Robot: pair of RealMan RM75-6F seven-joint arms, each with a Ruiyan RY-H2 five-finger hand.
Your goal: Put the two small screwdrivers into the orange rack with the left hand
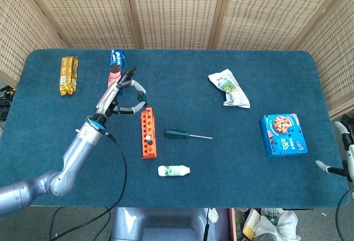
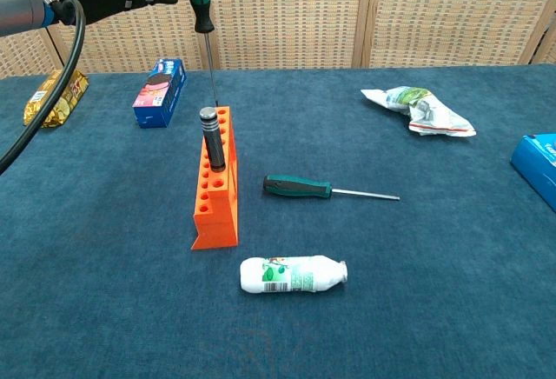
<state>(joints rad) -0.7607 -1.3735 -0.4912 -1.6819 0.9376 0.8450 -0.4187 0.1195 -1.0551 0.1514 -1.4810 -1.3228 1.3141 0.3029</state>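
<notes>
Small screwdriver [image 2: 205, 19] hangs upright, pinched by the left robot hand [image 1: 123, 93], tip just above the orange rack [image 2: 215, 182] far end. A tilt could miss the hole or strike the black-handled driver [image 2: 211, 138] already seated. A larger green screwdriver [image 2: 328, 191] lies at the rack's 3 o'clock, a white bottle [image 2: 294, 275] nearer. The right robot hand [image 1: 338, 161] looks empty, fingers apart, at the counter [image 1: 232, 158] edge.

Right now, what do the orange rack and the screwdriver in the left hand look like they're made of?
The orange rack looks like matte moulded plastic: uniform colour, crisp edges, no shine. The screwdriver pinched by the left hand seems to have a glossy green plastic or rubber handle and a thin grey shaft, probably steel.
</notes>
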